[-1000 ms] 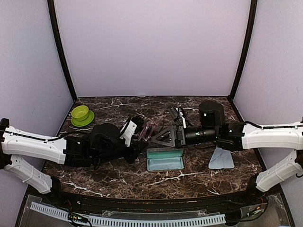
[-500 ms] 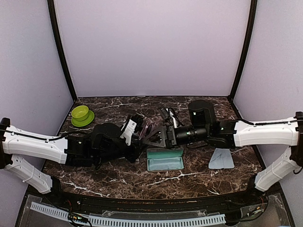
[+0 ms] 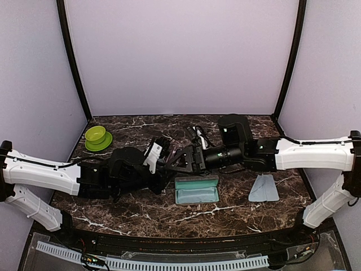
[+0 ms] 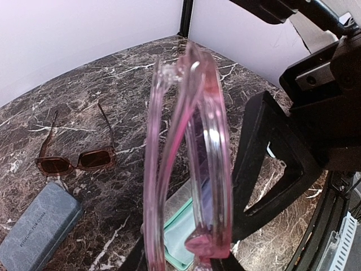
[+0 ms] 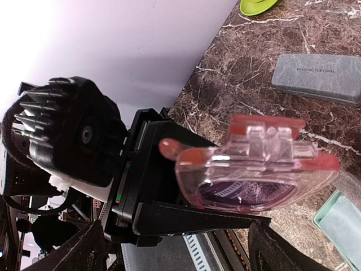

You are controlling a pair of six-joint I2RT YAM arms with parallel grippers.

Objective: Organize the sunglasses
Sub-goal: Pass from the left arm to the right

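Observation:
A folded pair of sunglasses (image 4: 203, 130) with a pale pink frame and purple lenses stands on edge above the table, and my left gripper (image 4: 186, 257) is shut on its lower end. In the right wrist view the same pair (image 5: 254, 175) rests against a black finger (image 5: 225, 217) of the left gripper. My right gripper (image 5: 180, 262) is open and faces the pair from the right; one of its triangular fingers (image 4: 271, 164) stands right beside the lenses. From above, the two grippers (image 3: 163, 158) (image 3: 181, 160) meet at mid-table. A second pair of sunglasses with brown lenses (image 4: 76, 161) lies unfolded on the table.
An open teal case (image 3: 196, 190) lies just in front of the grippers. A shut blue-grey case (image 4: 39, 226) lies near the brown pair. A light-blue cloth (image 3: 264, 189) lies at the right, and a green bowl (image 3: 97, 137) stands at the back left.
My right arm has moved slightly left, bringing its open gripper up to the pair held by the left gripper. The left arm has stayed where it was.

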